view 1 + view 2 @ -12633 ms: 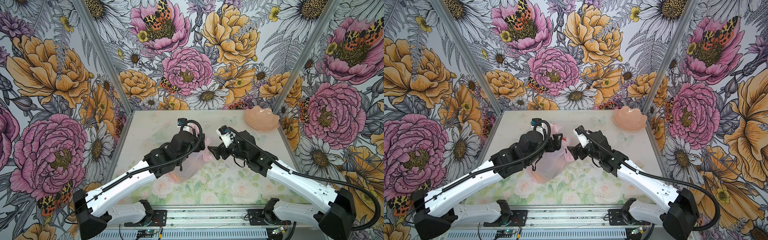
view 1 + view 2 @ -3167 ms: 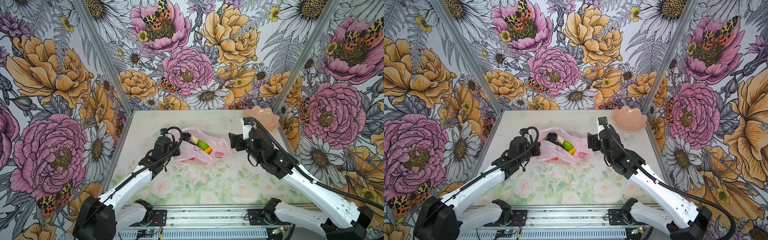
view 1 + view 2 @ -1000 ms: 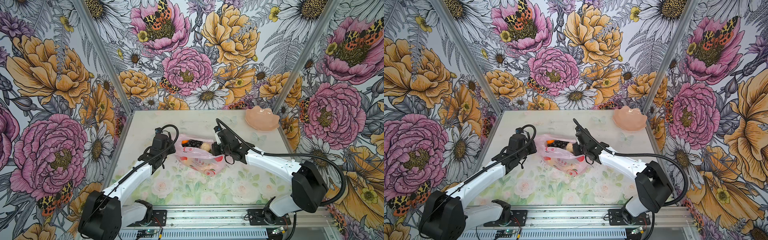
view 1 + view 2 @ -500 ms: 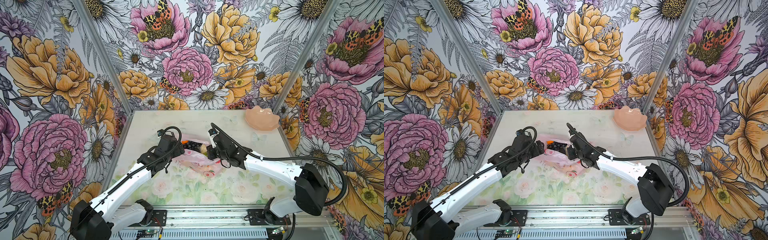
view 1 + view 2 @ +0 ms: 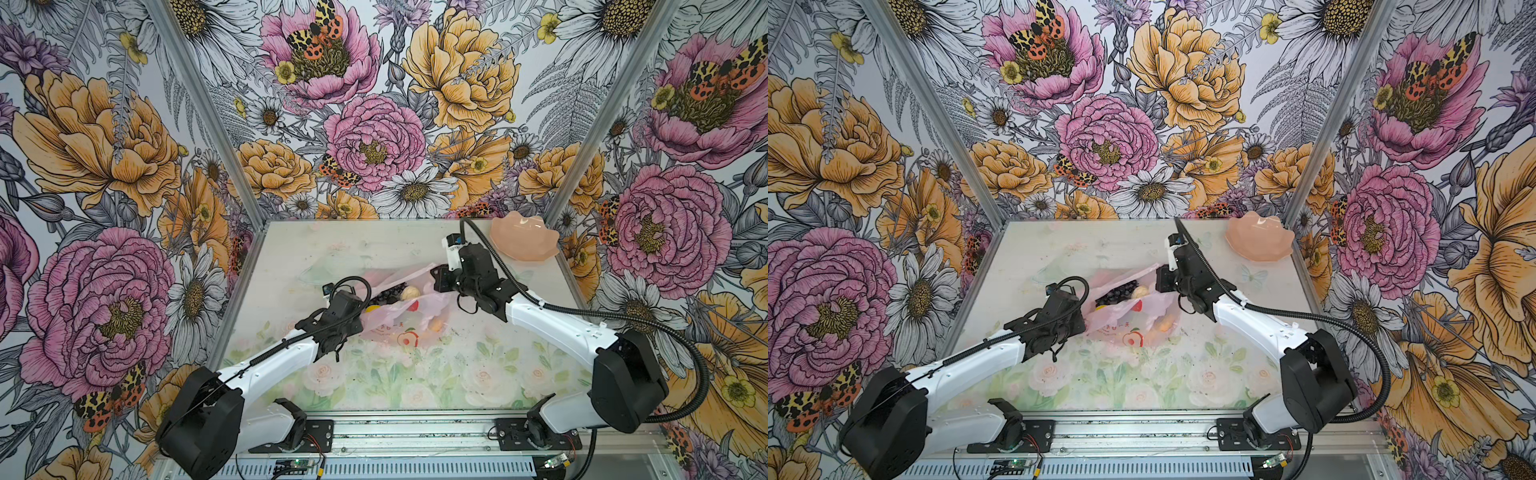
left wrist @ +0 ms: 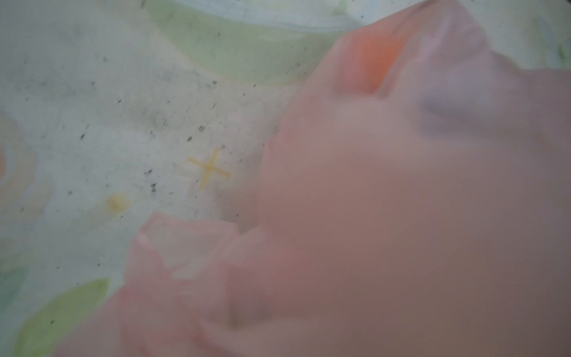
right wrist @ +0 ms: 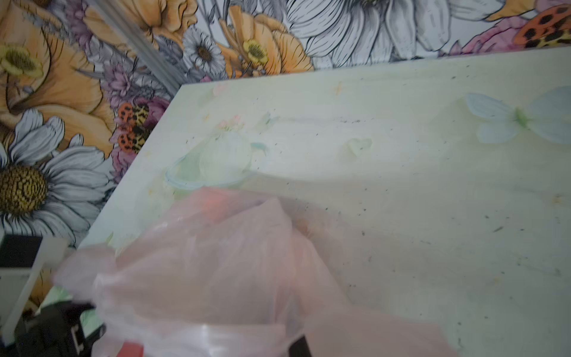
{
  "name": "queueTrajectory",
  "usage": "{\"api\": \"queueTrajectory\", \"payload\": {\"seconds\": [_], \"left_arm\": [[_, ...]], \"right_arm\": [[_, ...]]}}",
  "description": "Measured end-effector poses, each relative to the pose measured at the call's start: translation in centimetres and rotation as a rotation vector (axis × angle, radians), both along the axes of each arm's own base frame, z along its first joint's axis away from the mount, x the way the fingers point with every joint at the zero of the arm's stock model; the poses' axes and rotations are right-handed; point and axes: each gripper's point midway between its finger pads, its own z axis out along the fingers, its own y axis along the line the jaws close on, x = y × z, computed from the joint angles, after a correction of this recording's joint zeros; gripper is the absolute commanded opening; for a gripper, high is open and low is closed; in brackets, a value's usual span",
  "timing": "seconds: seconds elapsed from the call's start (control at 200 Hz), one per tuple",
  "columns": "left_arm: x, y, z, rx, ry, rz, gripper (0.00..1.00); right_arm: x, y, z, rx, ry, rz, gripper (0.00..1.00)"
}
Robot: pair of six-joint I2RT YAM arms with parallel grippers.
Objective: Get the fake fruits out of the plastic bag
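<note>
The plastic bag (image 5: 399, 320) is lying on the table (image 5: 291, 257) between the two sets of fingers, mouth gaping. We are seeing the fake fruits (image 5: 392, 296) inside it: the dark grape bunch (image 5: 386, 292) and the cream pear (image 5: 409, 293) midway between the fingers, a yellow piece (image 5: 372, 308) just beside the left fingers, and an orange piece (image 5: 435, 325) showing through the film. None is lying outside, so we are judging the task as barely begun: every fruit is awaiting removal. The right gripper (image 5: 435, 277) is clenching the bag's rim, which is stretching taut from its fingers. The left gripper (image 5: 360, 319) is clenched, seemingly pinching the opposite rim. Its fingers are hiding beneath the wrist, and its wrist view is showing blurred pink film and the table top.
</note>
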Motion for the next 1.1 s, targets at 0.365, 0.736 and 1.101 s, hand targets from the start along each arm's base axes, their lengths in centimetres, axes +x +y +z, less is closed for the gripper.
{"api": "queueTrajectory", "payload": {"seconds": [0.365,0.736,1.101], "left_arm": [[-2.0,-0.6,0.1,-0.122,-0.175,-0.068,0.0],[0.4,-8.8,2.3,-0.08,-0.191,-0.287,0.0],[0.3,-10.0,2.1,-0.064,-0.202,-0.313,0.0]], "right_arm": [[6.3,-0.5,-4.3,0.191,0.151,0.001,0.03],[2.1,0.8,4.2,-0.063,-0.065,0.003,0.84],[-5.5,2.9,5.5,-0.354,-0.15,-0.009,0.84]]}}
